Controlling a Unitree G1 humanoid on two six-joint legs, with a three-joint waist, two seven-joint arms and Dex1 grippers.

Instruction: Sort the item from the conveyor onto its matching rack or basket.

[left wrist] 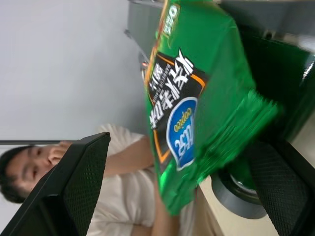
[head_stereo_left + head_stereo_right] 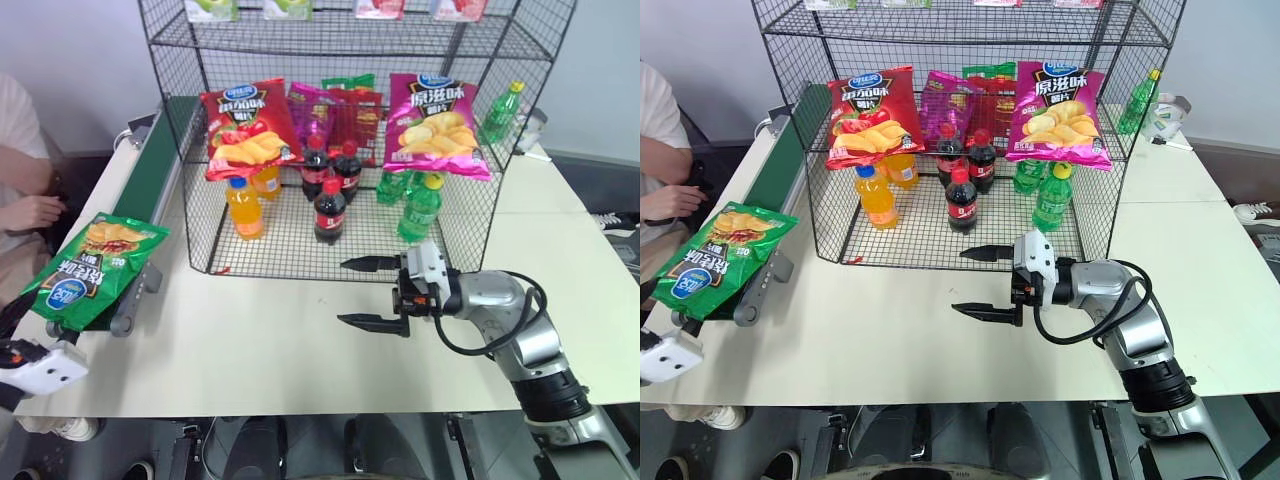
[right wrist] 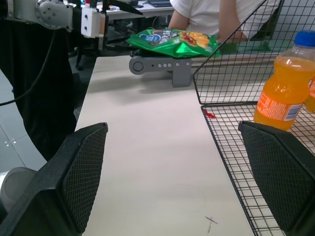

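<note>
The item, a shiny green crisp bag (image 2: 95, 268), lies on the near end of the conveyor (image 2: 150, 165), overhanging its roller. My left gripper (image 1: 179, 142) is open just short of the bag (image 1: 197, 98), its fingers (image 1: 74, 187) spread wide on either side of it without touching. The tall black wire rack (image 2: 180, 215) stands on the table beside the belt. In front of the rack my right gripper (image 2: 342, 292) is open and holds nothing, pointing towards the conveyor. The right wrist view shows the bag (image 3: 172, 42) and the left gripper (image 3: 120, 6) beyond it.
Red (image 2: 245, 125) and magenta (image 2: 437, 125) crisp bags hang in the rack above orange (image 2: 244, 208), cola (image 2: 329, 212) and green (image 2: 421, 208) bottles. A person (image 2: 25, 200) sits at the left beside the conveyor. Bare white table (image 2: 270, 340) stretches in front of the rack.
</note>
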